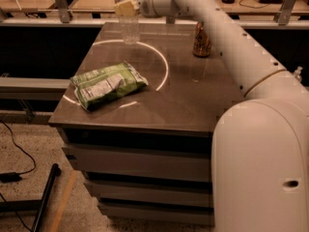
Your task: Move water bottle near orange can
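Note:
The water bottle (130, 31) is clear plastic and is upright at the back of the table top, left of centre. Its cap end reaches the top edge of the view. My gripper (126, 7) reaches in from the right at the top of the view. Its pale fingers (124, 8) are closed around the bottle's upper part. The orange can (202, 40) stands upright at the far right of the table, partly behind my arm (227, 37), well apart from the bottle.
A green snack bag (108, 83) lies on the front left of the grey table (178, 100), inside a white circle mark. My arm's large base (260, 168) fills the front right. Benches with cables stand behind the table.

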Motion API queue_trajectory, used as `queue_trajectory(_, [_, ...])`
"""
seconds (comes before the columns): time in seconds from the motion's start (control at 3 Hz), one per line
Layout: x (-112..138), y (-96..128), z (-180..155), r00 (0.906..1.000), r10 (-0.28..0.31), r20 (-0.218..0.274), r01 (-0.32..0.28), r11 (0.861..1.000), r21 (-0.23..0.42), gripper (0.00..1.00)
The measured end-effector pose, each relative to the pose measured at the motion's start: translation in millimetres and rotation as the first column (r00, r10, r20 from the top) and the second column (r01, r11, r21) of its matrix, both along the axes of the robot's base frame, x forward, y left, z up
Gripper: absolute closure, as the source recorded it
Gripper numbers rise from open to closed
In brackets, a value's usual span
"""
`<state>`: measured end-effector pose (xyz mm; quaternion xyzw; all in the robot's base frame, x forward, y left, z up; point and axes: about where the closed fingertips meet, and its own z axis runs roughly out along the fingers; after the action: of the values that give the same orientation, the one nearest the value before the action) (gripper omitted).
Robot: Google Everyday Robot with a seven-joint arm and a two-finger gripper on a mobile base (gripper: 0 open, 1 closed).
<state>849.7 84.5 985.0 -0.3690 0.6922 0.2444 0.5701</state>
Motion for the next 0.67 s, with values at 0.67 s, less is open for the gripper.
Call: queue_trajectory(0.67, [-0.6,-42.0,98.5,0.9833,0.06,0.172,-0.065,0.998,0.021,1.0])
